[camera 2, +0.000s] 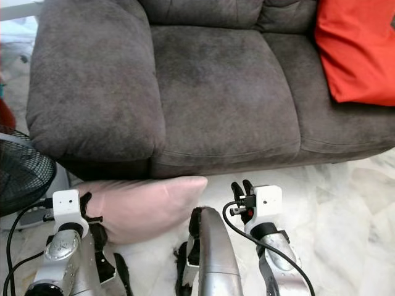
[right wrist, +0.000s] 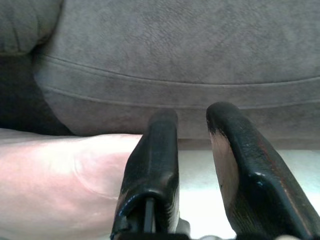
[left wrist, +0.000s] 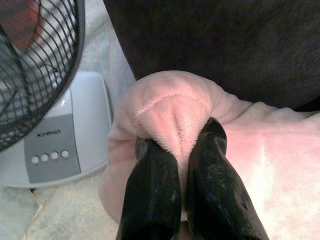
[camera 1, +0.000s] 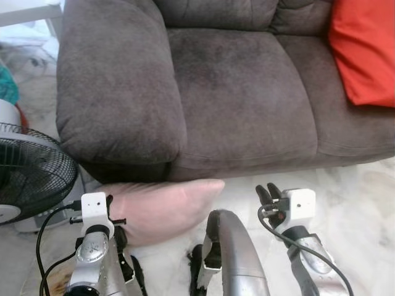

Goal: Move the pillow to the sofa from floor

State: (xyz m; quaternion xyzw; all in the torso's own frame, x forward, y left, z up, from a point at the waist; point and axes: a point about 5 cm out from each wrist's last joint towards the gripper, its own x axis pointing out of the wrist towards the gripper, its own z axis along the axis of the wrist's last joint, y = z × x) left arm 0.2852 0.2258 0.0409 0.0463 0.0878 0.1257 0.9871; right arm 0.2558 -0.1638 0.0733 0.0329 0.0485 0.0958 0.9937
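A pale pink pillow (camera 1: pixel 163 206) lies on the floor against the front of the dark brown sofa (camera 1: pixel 234 86), below its left armrest. My left gripper (left wrist: pixel 181 142) is shut on a fold of the pillow (left wrist: pixel 170 115) at its left end; seen from the head it sits at the pillow's left edge (camera 1: pixel 111 213). My right gripper (camera 1: pixel 269 192) hovers over the floor to the right of the pillow's pointed corner, fingers (right wrist: pixel 160 150) slightly apart and holding nothing. The pillow's corner (right wrist: pixel 65 170) lies beside it.
A black-grilled fan (camera 1: pixel 28 176) on a white base (left wrist: pixel 55 140) stands left of the pillow, close to my left arm. An orange-red cushion (camera 1: pixel 364 49) rests on the sofa's right seat. Marble floor (camera 1: pixel 358 197) spreads to the right.
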